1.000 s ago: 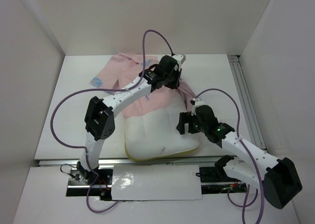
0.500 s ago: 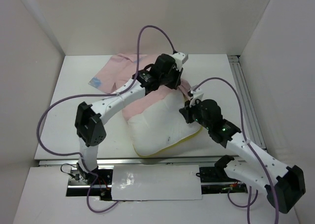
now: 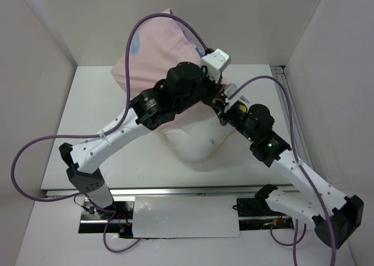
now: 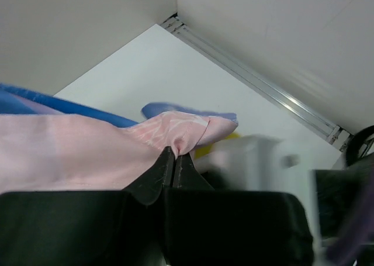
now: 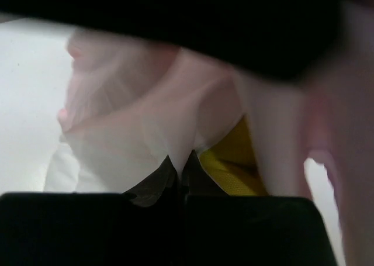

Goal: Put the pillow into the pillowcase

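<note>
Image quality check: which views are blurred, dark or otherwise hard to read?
Top external: sharp, evenly lit, pillow clearly visible. Left wrist: pillowcase at the left claw crisp, right side smeared. Right wrist: dim, soft-focus throughout, dark band across the top, right claw silhouetted.

White arm links [image 3: 120, 131], black joints [image 3: 181, 87], purple cables [image 3: 35, 143], seemingly a green light [image 3: 270, 143]

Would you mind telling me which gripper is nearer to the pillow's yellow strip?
Right. The right gripper pinches the pillowcase with the yellow strip directly beside its fingertips. The left gripper pinches the pillowcase too, with the yellow showing a little beyond that fold.
</note>
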You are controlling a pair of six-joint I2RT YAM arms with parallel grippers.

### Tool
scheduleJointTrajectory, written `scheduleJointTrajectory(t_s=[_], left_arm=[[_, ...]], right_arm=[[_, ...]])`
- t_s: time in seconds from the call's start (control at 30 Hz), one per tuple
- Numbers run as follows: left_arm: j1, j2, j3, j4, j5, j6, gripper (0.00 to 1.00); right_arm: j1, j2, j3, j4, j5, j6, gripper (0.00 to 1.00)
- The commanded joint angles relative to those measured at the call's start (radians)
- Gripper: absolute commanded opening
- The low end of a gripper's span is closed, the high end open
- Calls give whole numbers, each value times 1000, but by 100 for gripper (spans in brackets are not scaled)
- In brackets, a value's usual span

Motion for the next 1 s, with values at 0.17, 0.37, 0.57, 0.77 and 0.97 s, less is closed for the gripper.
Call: scheduleJointTrajectory(t_s=[0.17, 0.37, 0.57, 0.77, 0.97], left_arm=[[-70, 85, 47, 38, -72, -41, 0], [106, 109, -29, 19, -40, -185, 0], [149, 234, 83, -30, 104, -196, 0], [149, 291, 169, 10, 321, -196, 0], [160, 384, 190, 26, 326, -187, 5]], right_arm=[[5, 27, -19, 475, -26, 2, 0], [5, -119, -134, 479, -7, 48, 0], [-5, -69, -197, 556, -7, 108, 0], [-51, 172, -212, 746, 43, 129, 0], [-153, 321, -157, 706, 19, 224, 3]])
